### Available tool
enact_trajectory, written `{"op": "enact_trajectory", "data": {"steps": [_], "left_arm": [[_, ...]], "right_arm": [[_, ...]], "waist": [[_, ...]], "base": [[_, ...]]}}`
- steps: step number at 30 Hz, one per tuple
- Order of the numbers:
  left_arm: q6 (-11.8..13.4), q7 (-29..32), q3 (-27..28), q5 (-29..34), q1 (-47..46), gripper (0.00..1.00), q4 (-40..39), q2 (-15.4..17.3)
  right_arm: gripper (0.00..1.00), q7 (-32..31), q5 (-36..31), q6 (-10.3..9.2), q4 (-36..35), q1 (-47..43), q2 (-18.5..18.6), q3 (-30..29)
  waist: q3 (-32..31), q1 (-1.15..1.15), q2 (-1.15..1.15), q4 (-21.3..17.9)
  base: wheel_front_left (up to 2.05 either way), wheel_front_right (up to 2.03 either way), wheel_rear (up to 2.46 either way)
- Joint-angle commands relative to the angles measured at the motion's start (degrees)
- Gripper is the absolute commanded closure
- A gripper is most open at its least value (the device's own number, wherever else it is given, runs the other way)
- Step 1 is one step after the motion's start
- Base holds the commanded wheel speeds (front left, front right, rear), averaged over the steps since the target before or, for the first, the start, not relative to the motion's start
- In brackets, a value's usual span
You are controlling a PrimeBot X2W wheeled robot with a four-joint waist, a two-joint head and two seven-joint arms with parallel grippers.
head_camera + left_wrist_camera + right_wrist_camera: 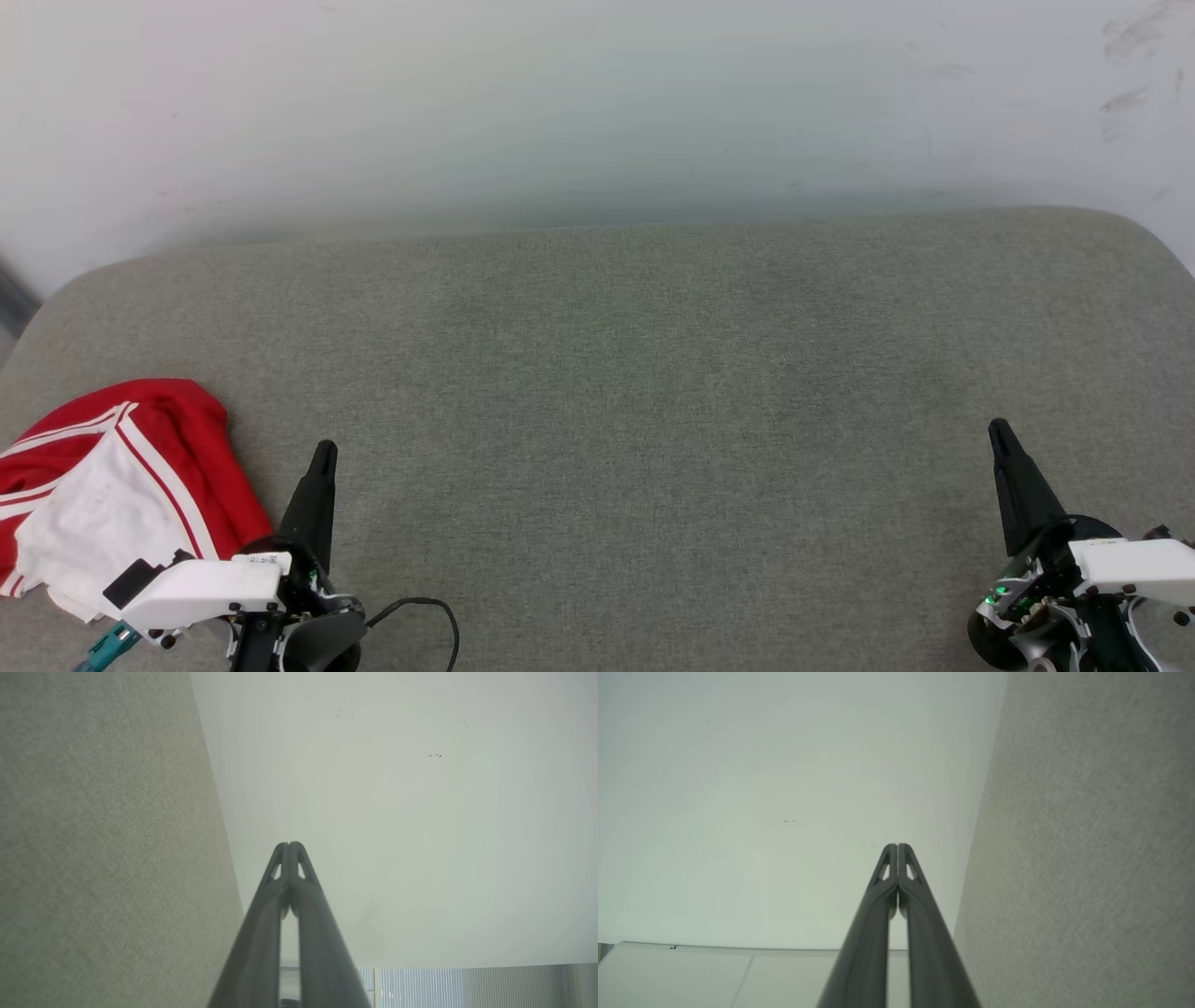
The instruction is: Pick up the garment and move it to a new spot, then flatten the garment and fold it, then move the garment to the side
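Note:
The garment (pixel 121 476), red with a white sleeve and red-and-white stripe trim, lies crumpled at the left edge of the grey cushioned surface (pixel 616 392) in the head view. Its chest letters are hidden in the folds. My left gripper (pixel 323 455) points up just to the right of the garment, shut with nothing in it, and its tips (pixel 290 847) meet in the left wrist view. Far to the right, my right gripper (pixel 999 431) is shut and holds nothing, its tips (pixel 897 847) pressed together.
A pale wall (pixel 597 103) rises behind the cushion's rounded back edge. A black cable (pixel 431 611) loops beside my left wrist. The cushion's broad middle lies bare between the two grippers.

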State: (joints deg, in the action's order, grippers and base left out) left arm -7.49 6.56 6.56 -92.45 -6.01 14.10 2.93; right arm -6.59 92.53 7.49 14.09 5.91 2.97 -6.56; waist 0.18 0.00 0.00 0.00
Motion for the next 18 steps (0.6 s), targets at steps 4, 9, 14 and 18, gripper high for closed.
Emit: {"op": "enact_trajectory", "data": {"steps": [4, 9, 14, 18], "left_arm": [[-0.1, 0.2, 0.1, 0.2, -0.5, 1.00, 0.0, -0.1], [-0.1, 0.2, 0.1, 0.2, -0.5, 1.00, 0.0, -0.1], [-0.1, 0.2, 0.1, 0.2, -0.5, 1.00, 0.0, -0.1], [-0.1, 0.2, 0.1, 0.2, -0.5, 1.00, 0.0, -0.1]], "right_arm": [[1.00, -0.1, -0.3, 0.00, 0.1, 0.6, -0.2, 0.0], [1.00, -0.1, -0.3, 0.00, 0.1, 0.6, -0.2, 0.0], [1.00, -0.1, -0.3, 0.00, 0.1, 0.6, -0.2, 0.0], [1.00, -0.1, -0.3, 0.00, 0.1, 0.6, -0.2, 0.0]], "waist": [[0.0, 0.00, 0.00, 0.0], [0.0, 0.00, 0.00, 0.0], [0.0, 0.00, 0.00, 0.0], [0.0, 0.00, 0.00, 0.0]], "base": [[0.00, 0.00, 0.00], [0.00, 0.00, 0.00], [0.00, 0.00, 0.00], [0.00, 0.00, 0.00]]}}
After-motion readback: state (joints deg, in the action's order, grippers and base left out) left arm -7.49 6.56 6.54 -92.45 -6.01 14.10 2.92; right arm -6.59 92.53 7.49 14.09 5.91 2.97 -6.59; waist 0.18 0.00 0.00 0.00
